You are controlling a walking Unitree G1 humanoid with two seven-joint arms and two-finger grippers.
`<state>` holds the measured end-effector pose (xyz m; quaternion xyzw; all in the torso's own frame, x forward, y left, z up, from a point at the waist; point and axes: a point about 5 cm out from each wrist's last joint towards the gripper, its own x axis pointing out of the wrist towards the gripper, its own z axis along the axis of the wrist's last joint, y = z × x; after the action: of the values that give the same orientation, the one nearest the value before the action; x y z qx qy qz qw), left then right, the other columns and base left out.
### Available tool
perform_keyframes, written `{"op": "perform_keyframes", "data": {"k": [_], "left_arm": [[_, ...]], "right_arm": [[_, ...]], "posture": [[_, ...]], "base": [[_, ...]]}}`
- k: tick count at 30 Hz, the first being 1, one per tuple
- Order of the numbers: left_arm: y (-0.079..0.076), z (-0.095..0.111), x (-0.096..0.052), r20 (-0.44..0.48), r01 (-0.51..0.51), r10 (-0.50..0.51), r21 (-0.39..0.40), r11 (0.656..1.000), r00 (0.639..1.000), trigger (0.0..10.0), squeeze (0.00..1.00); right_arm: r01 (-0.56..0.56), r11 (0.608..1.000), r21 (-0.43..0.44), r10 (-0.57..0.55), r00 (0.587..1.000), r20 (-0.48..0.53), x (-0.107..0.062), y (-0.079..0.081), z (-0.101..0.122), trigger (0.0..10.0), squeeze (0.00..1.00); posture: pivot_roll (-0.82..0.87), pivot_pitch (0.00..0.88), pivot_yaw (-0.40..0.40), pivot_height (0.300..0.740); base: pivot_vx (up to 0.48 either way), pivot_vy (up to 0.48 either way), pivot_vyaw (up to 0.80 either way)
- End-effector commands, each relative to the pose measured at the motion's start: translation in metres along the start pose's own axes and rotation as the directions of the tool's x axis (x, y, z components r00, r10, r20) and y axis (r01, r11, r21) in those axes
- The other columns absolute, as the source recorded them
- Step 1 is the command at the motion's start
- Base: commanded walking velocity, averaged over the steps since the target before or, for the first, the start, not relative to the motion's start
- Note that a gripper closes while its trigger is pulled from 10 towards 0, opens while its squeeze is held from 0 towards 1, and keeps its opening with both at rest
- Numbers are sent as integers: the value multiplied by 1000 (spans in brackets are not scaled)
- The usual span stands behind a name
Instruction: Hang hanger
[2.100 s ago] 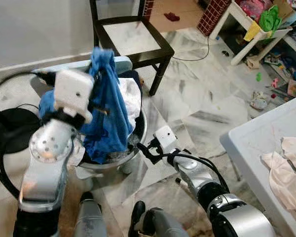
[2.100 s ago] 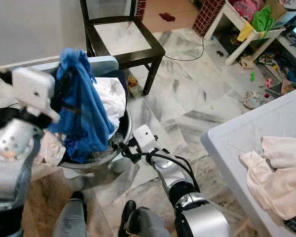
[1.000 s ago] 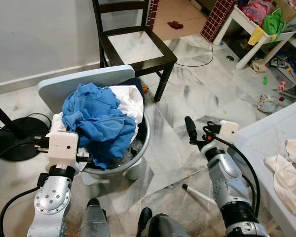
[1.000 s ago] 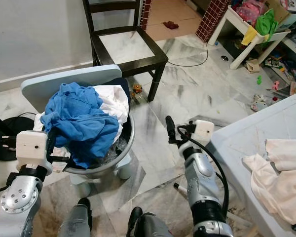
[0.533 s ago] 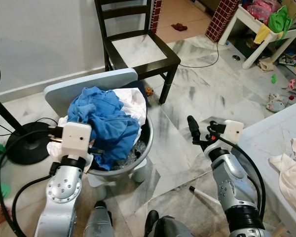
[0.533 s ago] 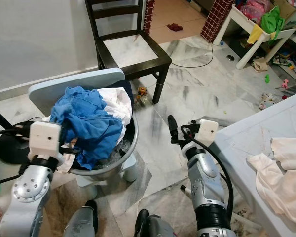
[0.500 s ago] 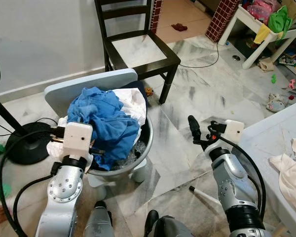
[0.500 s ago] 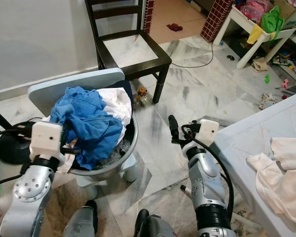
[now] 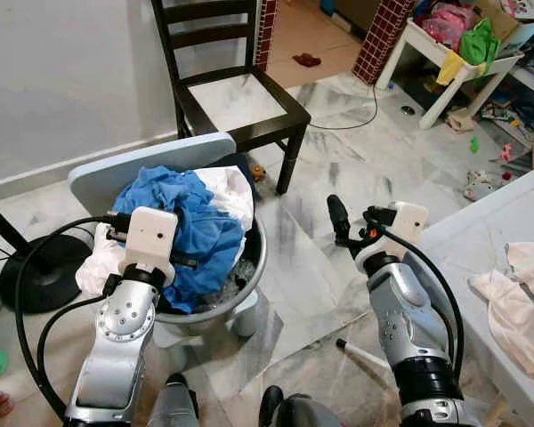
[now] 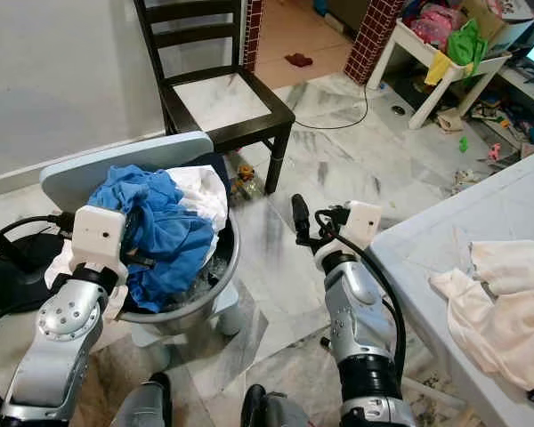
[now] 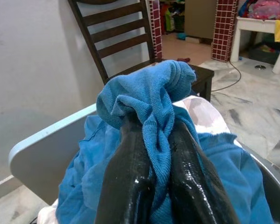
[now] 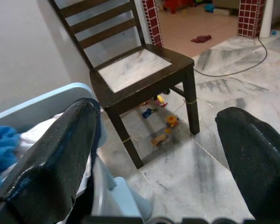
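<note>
Our left gripper was clamped on a fold of the blue cloth, the fabric bunched between its two black fingers, as the left wrist view confirmed. That cloth lay heaped with white laundry in the round metal basin, at about 9 o'clock in our head view, with a pale blue board standing at the basin's far rim. Our right gripper hovered above the marble floor near centre, its fingers spread wide and holding nothing. A dark wooden chair stood at 12 o'clock beyond the basin. A white table carrying a cream garment occupied 3 o'clock. We could not identify a hanger anywhere in the scene.
</note>
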<state>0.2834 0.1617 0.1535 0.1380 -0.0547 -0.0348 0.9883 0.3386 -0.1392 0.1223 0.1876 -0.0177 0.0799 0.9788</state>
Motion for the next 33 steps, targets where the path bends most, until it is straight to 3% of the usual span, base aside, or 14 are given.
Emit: {"op": "perform_keyframes", "data": {"k": [1, 8, 24, 27, 33], "left_arm": [[2, -3, 1, -9, 3, -3, 6, 1000, 1000, 10000, 0], [9, -1, 7, 3, -11, 11, 24, 1000, 1000, 10000, 0], [5, 9, 15, 51, -2, 0, 29, 1000, 999, 10000, 0], [3, 17, 16, 120, 24, -24, 1, 1000, 992, 10000, 0], [3, 18, 18, 113, 19, -12, -64, 998, 994, 10000, 0]], "right_arm": [[41, 999, 14, -41, 999, -25, -5, -8, -7, 10000, 0], [68, 997, 26, -68, 997, -25, -5, -12, -10, 10000, 0], [52, 998, 16, -52, 998, -19, 3, -6, -9, 10000, 0], [52, 999, 13, -52, 998, -23, 3, -5, -11, 10000, 0], [33, 999, -10, -33, 999, -16, 5, 1, -9, 10000, 0]], "posture": [[268, 163, -131, 740], [271, 175, -111, 740], [291, 192, -114, 740], [293, 202, -116, 740], [285, 218, -124, 740]], "base": [[-274, 0, -694], [-275, 0, -800], [-199, 0, -432], [0, 0, 0], [0, 0, 0]]}}
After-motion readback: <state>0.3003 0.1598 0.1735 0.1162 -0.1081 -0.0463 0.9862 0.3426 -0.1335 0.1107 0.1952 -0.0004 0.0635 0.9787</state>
